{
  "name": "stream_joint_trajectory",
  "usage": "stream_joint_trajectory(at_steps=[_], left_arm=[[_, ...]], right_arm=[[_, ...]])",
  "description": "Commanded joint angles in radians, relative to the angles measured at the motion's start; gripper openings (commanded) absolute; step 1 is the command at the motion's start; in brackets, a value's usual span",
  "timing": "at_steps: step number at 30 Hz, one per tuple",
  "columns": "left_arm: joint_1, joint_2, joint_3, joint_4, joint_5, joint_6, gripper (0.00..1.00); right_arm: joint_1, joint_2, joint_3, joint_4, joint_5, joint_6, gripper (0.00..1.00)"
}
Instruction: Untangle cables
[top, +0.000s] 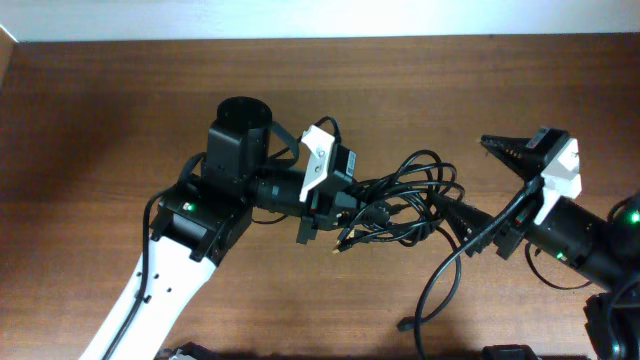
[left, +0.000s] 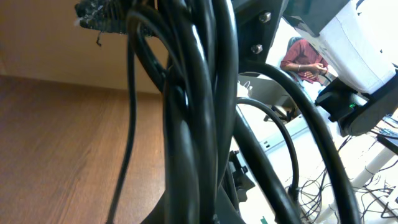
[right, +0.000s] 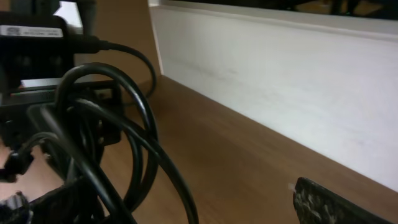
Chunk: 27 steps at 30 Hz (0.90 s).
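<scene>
Black cables (top: 380, 212), wound into a knot of overlapping round loops, are located near the middle of the brown wooden table (top: 100, 120), between the two arms. The left end of the knot is clenched by the left gripper (top: 340, 212), which is carried on a white-and-black arm entering from the lower left. In the left wrist view the frame is filled by the thick glossy strands (left: 199, 112), which are packed tightly beside a dark textured fingertip (left: 102, 15) at the upper left.

The right gripper (top: 460, 168) is spread wide at the right end of the knot. One finger is pointed clear of the cables toward the far side of the table, while the other is set in among the loops. Nothing is grasped by it. In the right wrist view the loops (right: 118, 124) are draped over the left-hand finger, and the other finger (right: 336, 205) is seen well apart at the lower right, with bare wood between them.

A single strand (top: 432, 285) is trailed from the knot toward the near table edge. A white wall panel (right: 280, 81) is seen along the far side of the table.
</scene>
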<state>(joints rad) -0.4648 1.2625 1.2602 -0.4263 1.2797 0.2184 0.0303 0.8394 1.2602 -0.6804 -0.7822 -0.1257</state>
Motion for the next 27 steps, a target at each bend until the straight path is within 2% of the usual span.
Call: stream_joint_trajectory(at_steps=[1,2,5,7,11,13,16,17,18,19,20,22,24,27], left_arm=[[-0.02,-0.009,0.002,0.006,0.035,0.036,0.0],[-0.038,-0.009,0.002,0.006,0.037,0.051,0.0],[-0.059,-0.009,0.002,0.014,0.034,0.069,0.0],[-0.058,-0.009,0.002,0.014,0.033,0.068,0.0],[-0.058,-0.008,0.002,0.013,0.05,0.029,0.0],[-0.072,-0.005,0.002,-0.026,0.072,0.002,0.0],[-0.087,-0.005,0.002,-0.077,0.066,-0.004,0.0],[-0.087,-0.005,0.002,-0.08,0.066,-0.004,0.0],[-0.087,-0.005,0.002,-0.08,0.051,-0.003,0.0],[-0.087,-0.005,0.002,-0.08,0.03,-0.004,0.0],[-0.079,-0.005,0.002,-0.08,0.006,-0.004,0.0],[-0.037,-0.005,0.002,-0.08,0.006,-0.004,0.0],[0.023,-0.005,0.002,-0.083,0.018,-0.003,0.0],[0.056,-0.005,0.002,-0.084,0.04,0.047,0.0]], right_arm=[[-0.004,0.027,0.002,0.003,-0.07,0.011,1.0],[-0.004,0.044,0.002,0.005,-0.134,0.011,0.92],[-0.004,0.073,0.002,0.004,-0.206,0.011,0.31],[-0.004,0.074,0.002,0.005,-0.204,0.002,0.04],[-0.004,0.074,0.002,0.05,0.031,0.0,0.04],[-0.004,0.074,0.002,0.157,0.159,0.0,0.04],[-0.004,0.074,0.002,0.248,0.169,0.001,0.04],[-0.004,0.074,0.002,0.239,0.169,0.004,0.21],[-0.004,0.074,0.002,0.22,0.169,0.004,0.55],[-0.004,0.074,0.002,0.203,0.17,0.004,0.78],[-0.005,0.074,0.002,0.177,0.17,0.003,0.88],[-0.005,0.074,0.002,0.132,0.182,0.003,0.93],[-0.005,0.069,0.002,0.071,0.283,0.003,0.94],[-0.005,0.05,0.002,0.031,0.204,-0.009,0.98]])
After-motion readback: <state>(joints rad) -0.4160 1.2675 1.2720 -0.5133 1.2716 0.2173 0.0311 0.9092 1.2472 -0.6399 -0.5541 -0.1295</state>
